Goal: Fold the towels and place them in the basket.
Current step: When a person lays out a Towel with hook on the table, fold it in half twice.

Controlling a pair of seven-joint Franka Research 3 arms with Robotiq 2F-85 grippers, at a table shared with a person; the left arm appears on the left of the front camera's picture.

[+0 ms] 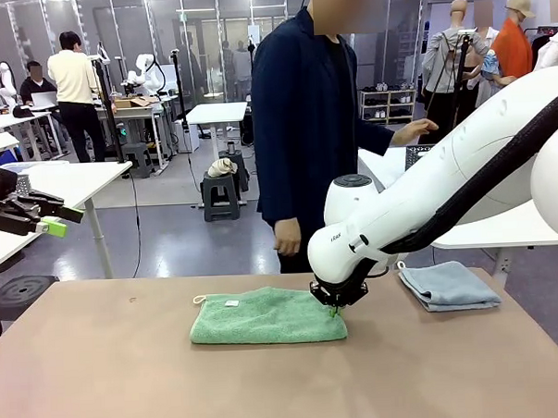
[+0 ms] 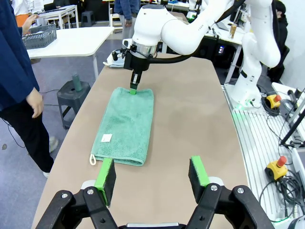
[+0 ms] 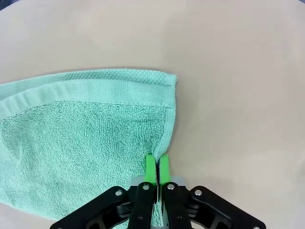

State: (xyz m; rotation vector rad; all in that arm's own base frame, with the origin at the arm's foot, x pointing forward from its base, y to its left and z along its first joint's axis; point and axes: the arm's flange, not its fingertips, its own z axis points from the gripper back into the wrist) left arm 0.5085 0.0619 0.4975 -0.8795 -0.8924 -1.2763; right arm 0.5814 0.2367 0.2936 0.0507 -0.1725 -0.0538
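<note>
Two towels lie on my table [image 1: 101, 365]: green towel [image 1: 265, 317] mid-table, grey-blue towel [image 1: 447, 286] folded at right; my right gripper [image 1: 334, 309] pinches the green towel's edge; left gripper [image 2: 152, 177] hangs unclenched, empty

1. I see the green towel [image 3: 81, 129] as looped terry cloth, rough and matt, with a flatter woven band along its hem.
2. The blue-grey towel [image 1: 447, 285] looks like the same soft matt cloth.
3. The surface [image 1: 110, 374] reads smooth, matt tan.
4. The right end effector [image 3: 157, 167] has matt black plastic links, metal screws and rubbery green pads.
5. The arm shells look glossy white plastic.
</note>
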